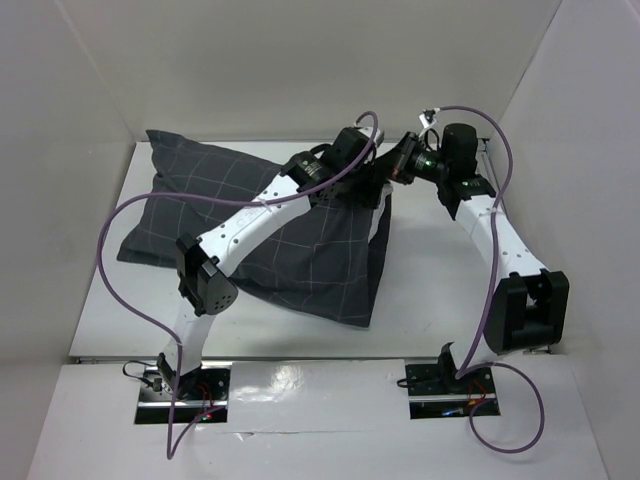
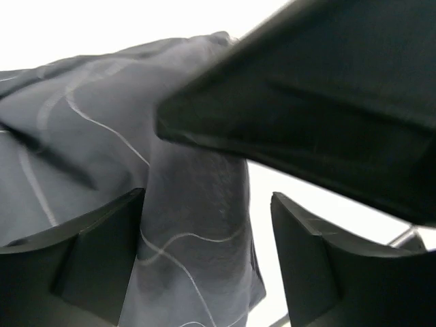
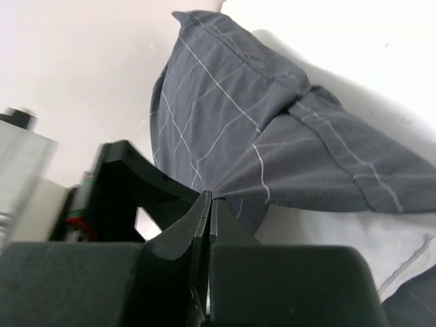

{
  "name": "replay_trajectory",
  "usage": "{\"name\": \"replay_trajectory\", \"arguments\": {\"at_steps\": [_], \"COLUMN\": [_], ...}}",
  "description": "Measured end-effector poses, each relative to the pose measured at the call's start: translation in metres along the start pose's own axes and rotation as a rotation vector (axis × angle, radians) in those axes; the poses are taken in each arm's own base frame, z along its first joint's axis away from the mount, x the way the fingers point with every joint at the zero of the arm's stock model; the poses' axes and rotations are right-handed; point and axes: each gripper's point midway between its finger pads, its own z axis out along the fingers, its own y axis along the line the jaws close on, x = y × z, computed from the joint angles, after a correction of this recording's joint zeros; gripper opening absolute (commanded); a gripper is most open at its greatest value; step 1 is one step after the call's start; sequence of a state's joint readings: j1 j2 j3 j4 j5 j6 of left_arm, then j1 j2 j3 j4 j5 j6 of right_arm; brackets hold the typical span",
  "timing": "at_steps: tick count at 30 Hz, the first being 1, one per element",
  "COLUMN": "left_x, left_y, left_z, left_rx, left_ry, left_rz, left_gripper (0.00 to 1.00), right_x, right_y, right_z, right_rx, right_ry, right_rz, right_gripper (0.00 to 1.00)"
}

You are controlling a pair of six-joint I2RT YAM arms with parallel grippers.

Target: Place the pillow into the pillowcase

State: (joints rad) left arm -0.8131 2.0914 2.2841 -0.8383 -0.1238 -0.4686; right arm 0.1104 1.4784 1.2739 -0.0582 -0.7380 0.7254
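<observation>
- desk [image 1: 440, 290]: white surface in a white-walled booth. It carries the whole load, so the cloth can be pulled along it rather than lifted.
- pillowcase [image 1: 310, 270]: charcoal with a light check. It lies left of centre on the desk and looks puffed out, not limp, so it is probably filled. Its open end faces right, and the top right corner of the mouth is drawn up toward both grippers.
- pillow [image 3: 398, 248]: only a white strip visible from the top camera, at the case's open right end. In the right wrist view a pale strip shows under the case hem, which I take to be the pillow's end at the mouth. So it is mostly inside, with the last edge probably not yet covered.
- left arm [image 1: 250, 225]: reaches across the top of the case to the mouth corner, likely to take the hem beside the other gripper.
- right arm [image 1: 490, 230]: comes in from the right to the same corner.
- right gripper [image 3: 208, 201]: jaws fully shut, pinching a fold of the pillowcase cloth. The fabric fans out taut from the pinch, so it is holding the mouth up and open.
- left gripper [image 2: 208, 197]: jaws spread wide. A band of case cloth hangs in the gap, and I cannot tell whether it brushes a finger. No grip is made, and it looks placed for a fresh grasp.
- Risk: with only one pinch on it, the hem could slip if pulled hard.
</observation>
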Motion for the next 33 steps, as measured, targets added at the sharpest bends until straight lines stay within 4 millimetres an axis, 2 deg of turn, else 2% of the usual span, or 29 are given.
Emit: {"name": "replay_trajectory", "arguments": {"at_steps": [1,2,3,4,5,6,7,8,9,11,14,16,18,21,22,24,26,29,31,33], "left_x": [-0.002,-0.004,-0.005,-0.006,-0.007,-0.006,-0.005,-0.004,0.000,0.009,0.011,0.006,0.000,-0.005,-0.006,-0.007,-0.008,-0.009,-0.008,-0.008], "left_y": [0.002,0.003,0.005,0.007,0.009,0.011,0.012,0.012,0.013,0.016,0.017,0.014,0.013,0.010,0.008,0.005,0.002,-0.001,-0.004,-0.007], "left_z": [0.000,0.001,0.001,0.001,0.002,0.004,0.005,0.007,0.007,0.005,-0.005,-0.014,-0.022,-0.030,-0.032,-0.034,-0.037,-0.040,-0.041,-0.043], "left_rx": [-0.011,-0.022,-0.031,-0.043,-0.052,-0.059,-0.061,-0.061,-0.063,-0.062,-0.027,0.008,0.031,0.057,0.068,0.084,0.098,0.116,0.129,0.148], "left_ry": [-0.011,-0.018,-0.024,-0.030,-0.035,-0.036,-0.035,-0.035,-0.026,0.002,0.019,0.011,0.000,-0.008,-0.010,-0.008,-0.006,-0.003,0.003,0.010], "left_rz": [-0.003,-0.005,-0.014,-0.003,-0.009,-0.006,-0.009,-0.008,-0.006,-0.004,-0.017,-0.026,-0.033,-0.039,-0.039,-0.038,-0.038,-0.038,-0.039,-0.038], "left_gripper": [0.69,0.31,0.12,0.00,0.00,0.00,0.00,0.00,0.00,0.00,0.00,0.00,0.00,0.00,0.00,0.00,0.00,0.00,0.00,0.00], "right_x": [0.002,0.004,0.005,0.007,0.007,0.007,0.007,0.006,0.003,-0.005,-0.014,-0.013,-0.002,0.041,0.057,0.090,0.120,0.145,0.155,0.163], "right_y": [-0.002,-0.003,-0.005,-0.006,-0.007,-0.009,-0.010,-0.013,-0.016,-0.025,-0.047,-0.061,-0.077,-0.099,-0.108,-0.122,-0.123,-0.107,-0.095,-0.092], "right_z": [0.000,0.000,0.000,0.000,0.000,-0.001,-0.002,-0.004,-0.006,-0.015,-0.042,-0.061,-0.076,-0.081,-0.080,-0.077,-0.072,-0.056,-0.038,-0.019], "right_rx": [0.002,0.005,0.008,0.010,0.015,0.018,0.023,0.031,0.040,0.071,0.158,0.221,0.276,0.318,0.329,0.352,0.351,0.298,0.238,0.194], "right_ry": [0.004,0.008,0.012,0.016,0.016,0.016,0.016,0.013,0.007,-0.026,-0.111,-0.162,-0.194,-0.141,-0.112,-0.042,0.036,0.121,0.162,0.193], "right_rz": [0.006,0.013,0.020,0.025,0.031,0.034,0.042,0.053,0.059,0.071,0.104,0.133,0.164,0.224,0.248,0.294,0.316,0.277,0.232,0.219], "right_gripper": [0.00,0.00,0.00,0.00,0.00,0.10,0.49,0.64,0.70,0.75,0.75,0.67,0.55,0.56,0.64,0.69,0.75,0.77,0.58,0.30]}}
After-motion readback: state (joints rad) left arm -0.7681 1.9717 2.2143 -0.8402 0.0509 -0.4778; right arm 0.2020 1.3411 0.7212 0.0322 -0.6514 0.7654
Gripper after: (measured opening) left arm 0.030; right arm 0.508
